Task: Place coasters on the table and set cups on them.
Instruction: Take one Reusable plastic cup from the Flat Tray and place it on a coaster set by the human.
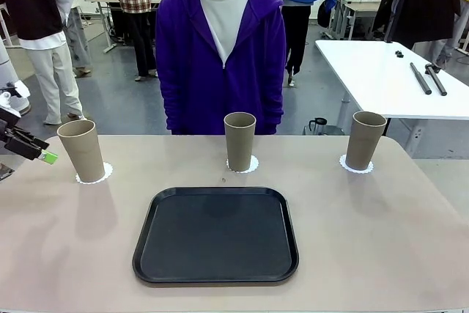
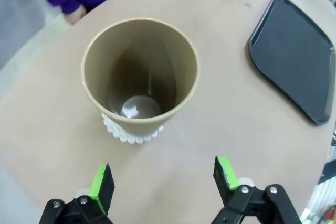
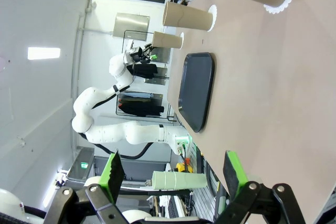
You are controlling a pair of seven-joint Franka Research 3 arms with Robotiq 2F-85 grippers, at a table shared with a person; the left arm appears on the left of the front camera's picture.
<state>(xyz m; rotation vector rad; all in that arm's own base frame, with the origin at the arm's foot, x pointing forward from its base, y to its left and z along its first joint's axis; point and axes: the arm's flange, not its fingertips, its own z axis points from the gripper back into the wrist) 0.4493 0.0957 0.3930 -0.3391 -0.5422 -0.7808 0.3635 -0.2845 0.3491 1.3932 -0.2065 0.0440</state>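
Three cups (image 1: 239, 141) stand on three coasters (image 1: 94, 175) across the desk (image 1: 381, 240), behind one black tray (image 1: 216, 236). Left end effector (image 2: 164, 181) and right end effector (image 3: 173, 172) are released, grasping nothing.

Matt cups (image 1: 239, 141) – lacy paper coasters (image 1: 94, 177)
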